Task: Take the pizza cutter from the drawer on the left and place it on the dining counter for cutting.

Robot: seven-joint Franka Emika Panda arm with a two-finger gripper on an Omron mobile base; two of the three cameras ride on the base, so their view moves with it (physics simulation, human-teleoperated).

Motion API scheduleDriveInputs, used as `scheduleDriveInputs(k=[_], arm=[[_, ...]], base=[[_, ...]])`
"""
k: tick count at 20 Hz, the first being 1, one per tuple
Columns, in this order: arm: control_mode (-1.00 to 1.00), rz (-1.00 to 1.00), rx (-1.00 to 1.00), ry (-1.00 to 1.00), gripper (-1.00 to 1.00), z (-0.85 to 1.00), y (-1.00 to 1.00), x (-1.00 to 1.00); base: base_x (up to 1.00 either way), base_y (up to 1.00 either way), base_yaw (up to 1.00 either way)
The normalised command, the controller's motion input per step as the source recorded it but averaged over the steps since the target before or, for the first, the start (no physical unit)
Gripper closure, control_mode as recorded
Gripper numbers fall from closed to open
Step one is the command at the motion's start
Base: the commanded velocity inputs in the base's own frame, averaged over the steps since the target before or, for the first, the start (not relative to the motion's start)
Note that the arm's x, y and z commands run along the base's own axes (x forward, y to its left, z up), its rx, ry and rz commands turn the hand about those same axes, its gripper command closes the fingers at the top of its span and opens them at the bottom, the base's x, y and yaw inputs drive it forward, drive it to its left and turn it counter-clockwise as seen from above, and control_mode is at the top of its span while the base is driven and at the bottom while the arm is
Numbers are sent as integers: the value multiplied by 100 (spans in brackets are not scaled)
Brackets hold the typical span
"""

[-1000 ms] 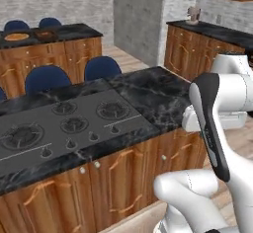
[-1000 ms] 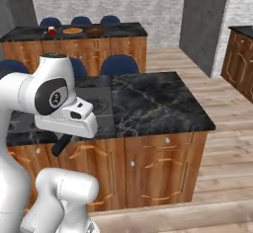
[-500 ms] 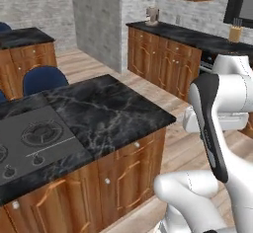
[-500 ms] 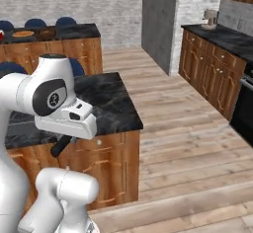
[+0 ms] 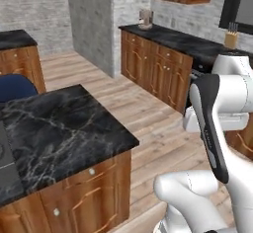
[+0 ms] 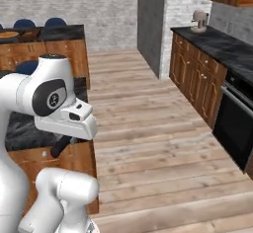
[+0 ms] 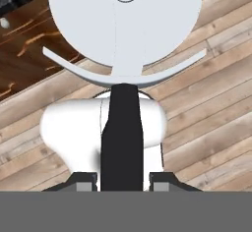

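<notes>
Swinging right with the base, the right base view has left the gas cooktop behind, the left still shows its edge, and both now face the long wall worktop (image 5: 183,40) of black marble over reddish-brown cabinets. Nearest stands the black white-veined marble island (image 5: 59,128). In the hand view the gripper (image 7: 120,182) is narrowed around a slim dark handle, the pizza cutter (image 7: 122,137), above the plank floor (image 7: 206,103).

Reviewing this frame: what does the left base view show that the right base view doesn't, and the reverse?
Left base view: a tan wooden knife block on the far dark counter. Right base view: a black oven front set among the brown cabinets. Both share the small beige coffee machine, the grey concrete pillar and the plank floor.
</notes>
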Motion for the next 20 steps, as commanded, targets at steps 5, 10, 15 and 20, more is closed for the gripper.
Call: scheduleDriveInputs(k=[5,10,15,20], arm=[[100,0,0,0,100,0,0,0],[100,0,0,0,100,0,0,0],[100,0,0,0,100,0,0,0],[100,0,0,0,100,0,0,0]], base=[[82,-100,23],[88,-100,31],[99,-91,37],[100,-40,30]])
